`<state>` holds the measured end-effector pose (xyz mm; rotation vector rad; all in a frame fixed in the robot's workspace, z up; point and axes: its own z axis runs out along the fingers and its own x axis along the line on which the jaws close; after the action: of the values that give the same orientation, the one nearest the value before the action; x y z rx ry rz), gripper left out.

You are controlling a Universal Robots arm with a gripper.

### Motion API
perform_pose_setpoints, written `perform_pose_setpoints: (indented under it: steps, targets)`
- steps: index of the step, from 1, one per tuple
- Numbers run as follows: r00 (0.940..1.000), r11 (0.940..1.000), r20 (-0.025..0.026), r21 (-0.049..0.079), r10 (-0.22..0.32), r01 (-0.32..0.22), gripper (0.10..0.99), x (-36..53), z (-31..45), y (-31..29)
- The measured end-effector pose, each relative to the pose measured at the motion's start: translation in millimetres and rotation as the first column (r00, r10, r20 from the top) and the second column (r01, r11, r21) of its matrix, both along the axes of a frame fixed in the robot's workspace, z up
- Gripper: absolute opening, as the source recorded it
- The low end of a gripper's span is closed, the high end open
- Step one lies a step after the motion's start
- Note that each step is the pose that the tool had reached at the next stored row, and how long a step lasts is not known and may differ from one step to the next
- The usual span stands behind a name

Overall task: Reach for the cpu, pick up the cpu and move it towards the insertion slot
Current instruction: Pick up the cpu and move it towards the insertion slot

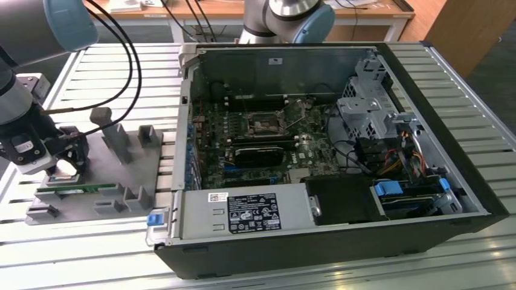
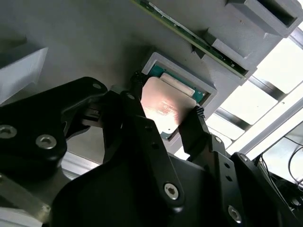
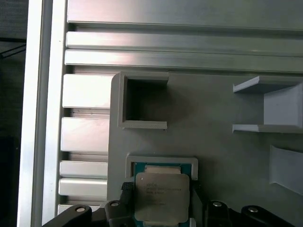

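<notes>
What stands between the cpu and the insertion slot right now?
The computer case's side wall rises between them: the cpu is held between the fingers at the grey tray, the insertion slot lies inside the case.

— What do we make of the arm [image 1: 28,27]?
— We see thick grey tubes with pale blue caps at the joints, and black cables [image 1: 135,60] looping off it.
— And the gripper [image 2: 168,99]?
— In the second wrist view we find it matte black, built of angular linked plates. Its fingers [image 2: 206,139] narrow toward ridged tips.
— Any fasteners?
— We spot several silver screws [image 2: 46,140] sunk in round recesses. In the exterior view, we note a small white label on the black wrist housing.
</notes>
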<state>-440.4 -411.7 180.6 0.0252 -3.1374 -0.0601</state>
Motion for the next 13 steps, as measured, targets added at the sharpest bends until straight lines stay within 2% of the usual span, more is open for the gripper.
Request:
perform_pose_setpoints:
  steps: [3,7,13]
  targets:
    - [1.0,1.0,-0.0002,0.0,0.0,0.0,0.545,0.3,0.1,0.0]
    - [1.0,1.0,-0.0001,0.0,0.0,0.0,0.545,0.5,0.5,0.0]
    - [1.0,1.0,0.0,0.0,0.0,0.0,0.545,0.5,10.2,0.0]
